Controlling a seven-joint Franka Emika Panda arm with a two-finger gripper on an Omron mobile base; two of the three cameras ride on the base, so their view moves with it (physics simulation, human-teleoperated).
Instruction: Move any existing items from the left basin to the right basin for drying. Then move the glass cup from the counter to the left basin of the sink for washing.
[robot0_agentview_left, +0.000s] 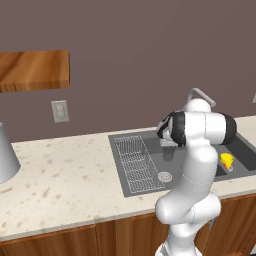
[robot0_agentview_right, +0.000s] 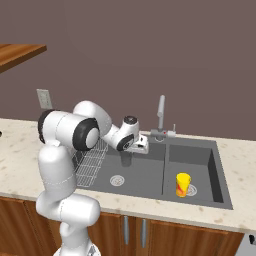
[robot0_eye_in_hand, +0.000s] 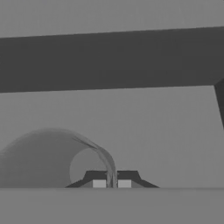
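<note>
Jaws pinched on glass cup (robot0_eye_in_hand: 52, 157) rim over left basin (robot0_agentview_right: 140, 175); thin rim grip could slip, cup tipping when released.

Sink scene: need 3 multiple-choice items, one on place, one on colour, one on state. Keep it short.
1. Where does the yellow item stand?
A. On the wire rack
B. In the right basin
C. On the counter

2. What colour is the band on the yellow item?
A. Red-orange
B. Blue
C. Green

3. What is the gripper doing?
A. Open, holding nothing
B. Shut on the faucet
C. Shut on the glass cup

Answers:
1 B: it stands upright by the drain of the narrower, rackless compartment.
2 A: the right base view shows a red-orange band across its yellow body.
3 C: in the hand view the cup's thin wall runs between the two closed fingertips.
</note>
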